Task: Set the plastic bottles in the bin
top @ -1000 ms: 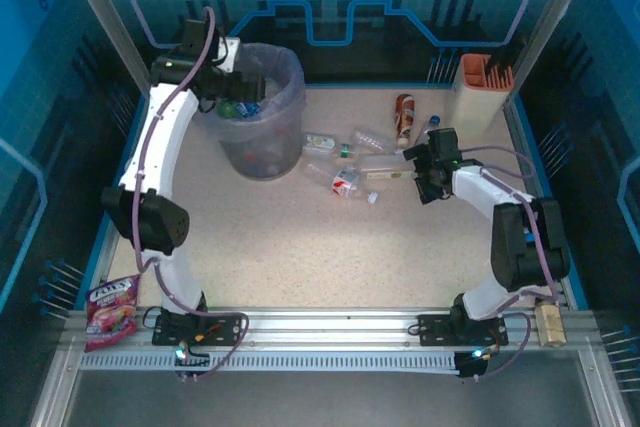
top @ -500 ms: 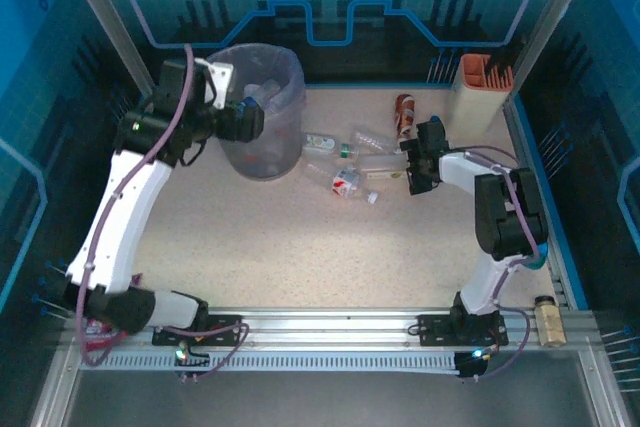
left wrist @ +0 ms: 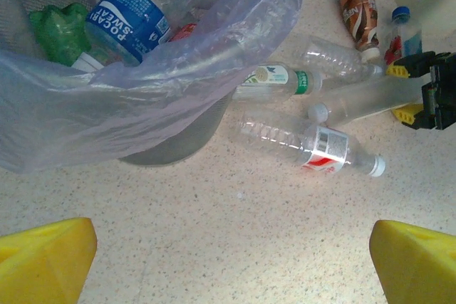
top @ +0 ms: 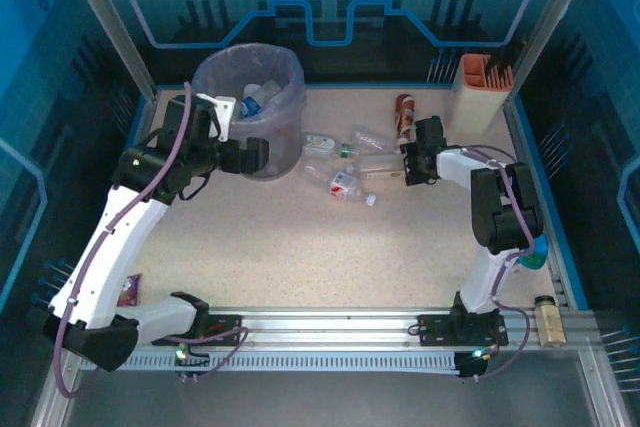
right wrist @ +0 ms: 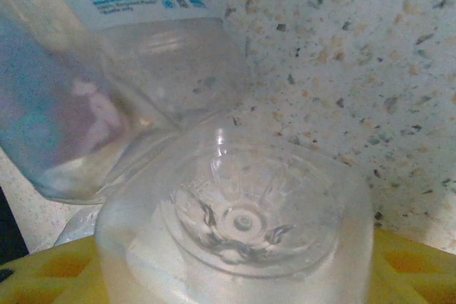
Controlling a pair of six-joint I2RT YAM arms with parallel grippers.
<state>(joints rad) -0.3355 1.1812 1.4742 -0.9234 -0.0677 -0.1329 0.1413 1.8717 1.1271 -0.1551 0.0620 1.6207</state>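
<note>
**Bench layout, top and wrist views.** The bin point(top: 285, 137) is standing at the far left of the bench point(top: 300, 247), with its translucent bag liner point(left wrist: 107, 112) draping over the rim. Inside it a blue-labelled bottle point(left wrist: 128, 23) and a green bottle point(left wrist: 60, 30) are lying among others.

The left gripper point(top: 252, 155) is hovering just beside the bin on its near side. Its jaws are standing wide apart and holding nothing. Its yellow fingers point(left wrist: 46, 258) are showing at the lower corners of the left wrist view.

To the right of the bin, several bottles are lying on their sides on the bench:
- a green-banded bottle point(top: 325, 143), nearest the bin;
- a ribbed clear bottle point(top: 375, 137) beyond it;
- a brown bottle point(top: 404, 112) near the cream-and-orange holder point(top: 478, 92);
- a blue-capped bottle point(left wrist: 400, 23) just beside the brown one;
- a red-labelled bottle point(top: 347, 184), lying nearest the arms;
- a long clear bottle point(top: 385, 173) between the ribbed and the red-labelled ones.

The right gripper point(top: 410, 165) is reaching in low from the right. Its yellow pads point(left wrist: 397, 70) are bracketing the base of the long clear bottle, one on each side. In the right wrist view that base point(right wrist: 242, 226) is sitting between the fingers point(right wrist: 410, 265), touching a blue-printed bottle point(right wrist: 107, 90). Whether the jaws are pressing on it cannot be told.
</note>
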